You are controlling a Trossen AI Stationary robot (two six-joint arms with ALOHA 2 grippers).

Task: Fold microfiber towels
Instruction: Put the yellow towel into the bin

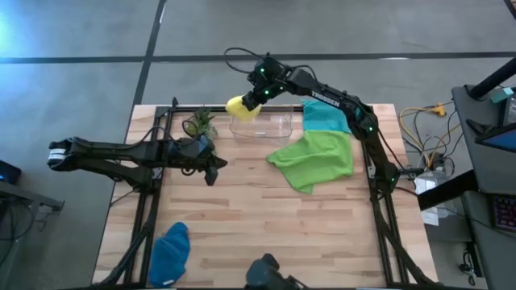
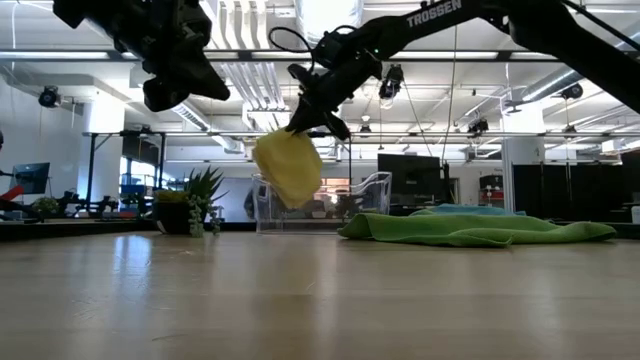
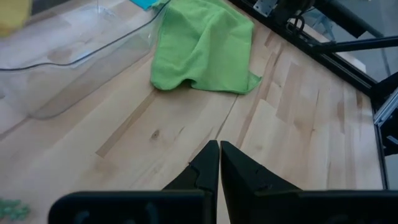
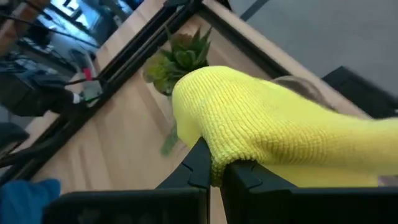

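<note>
The right gripper [image 1: 246,105] hangs above the far left corner of the clear plastic bin [image 1: 278,129], its fingers [image 4: 200,167] clamped on the bunched yellow microfiber towel [image 2: 288,167], which dangles clear of the wooden surface [image 1: 258,225]. The crumpled lime green towel [image 1: 314,159] lies beside the bin, partly covering the teal towel [image 1: 325,117]. The dark blue towel [image 1: 171,254] sits heaped at the near left edge. The left gripper [image 3: 219,158] hovers near the small potted plant [image 1: 200,122], fingers pressed together, holding nothing.

Clear bin [image 1: 266,125] sits at table's [image 1: 266,225] twelve o'clock; potted plant [image 1: 199,122] at its eleven, two overlapping towels [image 1: 318,149] at its one to two.
</note>
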